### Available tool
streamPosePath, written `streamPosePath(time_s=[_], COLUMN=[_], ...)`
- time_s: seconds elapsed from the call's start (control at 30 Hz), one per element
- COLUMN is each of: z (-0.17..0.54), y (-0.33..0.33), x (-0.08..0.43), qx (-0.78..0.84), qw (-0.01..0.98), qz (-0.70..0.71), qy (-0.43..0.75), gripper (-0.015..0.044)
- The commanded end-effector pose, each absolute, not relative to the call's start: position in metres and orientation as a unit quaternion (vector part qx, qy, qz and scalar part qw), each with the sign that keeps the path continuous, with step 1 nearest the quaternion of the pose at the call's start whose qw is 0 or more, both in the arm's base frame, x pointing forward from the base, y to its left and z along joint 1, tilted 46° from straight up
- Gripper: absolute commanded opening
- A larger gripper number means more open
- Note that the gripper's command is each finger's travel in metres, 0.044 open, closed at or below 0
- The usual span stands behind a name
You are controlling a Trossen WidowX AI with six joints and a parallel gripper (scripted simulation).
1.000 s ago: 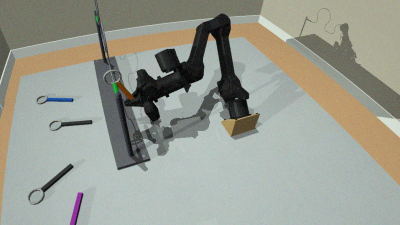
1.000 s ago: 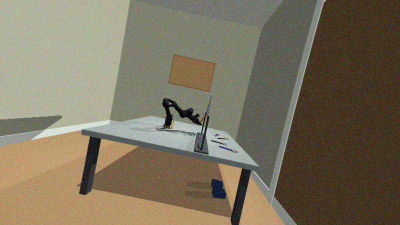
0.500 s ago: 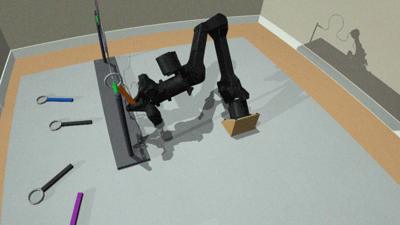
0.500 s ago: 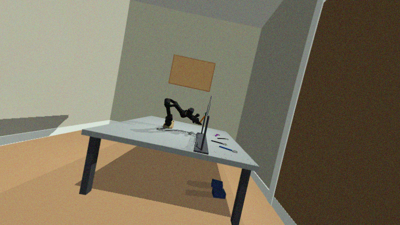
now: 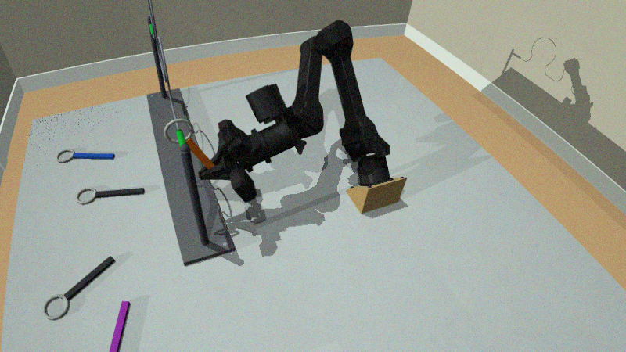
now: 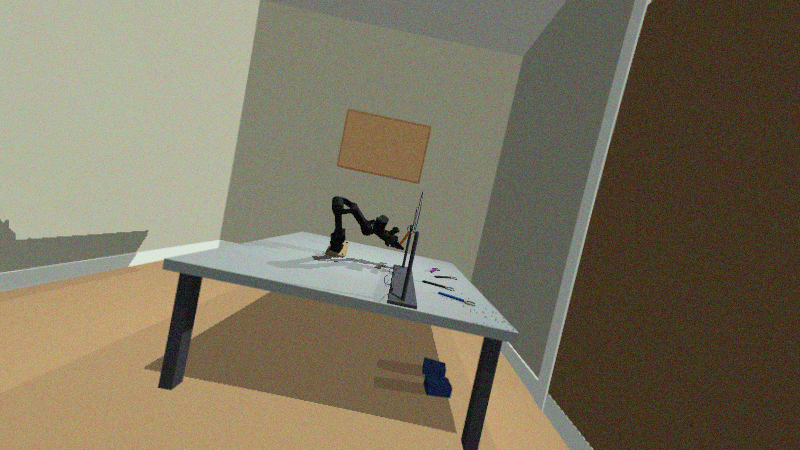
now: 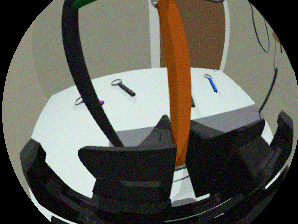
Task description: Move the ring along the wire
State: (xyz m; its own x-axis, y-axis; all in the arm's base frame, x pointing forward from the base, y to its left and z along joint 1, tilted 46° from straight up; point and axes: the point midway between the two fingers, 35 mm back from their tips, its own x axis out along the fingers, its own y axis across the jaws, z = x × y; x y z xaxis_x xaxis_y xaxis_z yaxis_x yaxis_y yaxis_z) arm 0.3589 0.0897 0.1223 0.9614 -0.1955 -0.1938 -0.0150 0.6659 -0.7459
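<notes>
"Start with the worktop (image 5: 393, 262) (image 6: 223, 268) (image 7: 65, 125). Entries, by the top view?"

"Arm (image 5: 347, 78) (image 6: 338, 223), black: one, on one tan mount (image 5: 380, 196) (image 6: 345, 249). Stand base (image 5: 174, 196) (image 6: 411, 293) (image 7: 225, 120), dark: one, lying between the arm and the left edge, its far end toward the far edge. Posts, two: the near post (image 5: 194, 196) (image 7: 82, 70) and the far post (image 5: 158, 65). Green parts, two, one by each post."

"Ring (image 5: 166, 133) and handle?"

"One ring, pale, with one orange handle (image 5: 199, 152) (image 6: 405, 238) (image 7: 180, 75). The ring is around the wire, at the upper end of the near post's green part (image 5: 181, 138); contact, cannot tell. The handle slants down from it."

"Pincer (image 5: 208, 171) (image 6: 399, 246) (image 7: 169, 119)?"

"One, clenched on the orange handle near its lower end, beside the near post."

"Loose wands?"

"Four, flat, between the base and the left edge. Blue wand (image 5: 94, 156) (image 6: 452, 296) (image 7: 212, 83): one, nearest the far left corner. Black wands, two, next along toward the near edge. Purple wand (image 5: 119, 325) (image 6: 434, 270) (image 7: 101, 102): one, farthest from that corner, cut off by the lower border."

"Under the worktop?"

"Blue blocks, two, on the floor, in the exterior view."
</notes>
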Motion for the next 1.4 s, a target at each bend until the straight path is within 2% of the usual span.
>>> streamPosePath(time_s=[0.0, 1.37], z=[0.119, 0.099], y=[0.093, 0.091], x=[0.358, 0.358], qx=[-0.403, -0.403], qw=[0.904, 0.905], qz=[-0.052, -0.051], qy=[0.130, 0.129], gripper=[-0.0150, -0.0150])
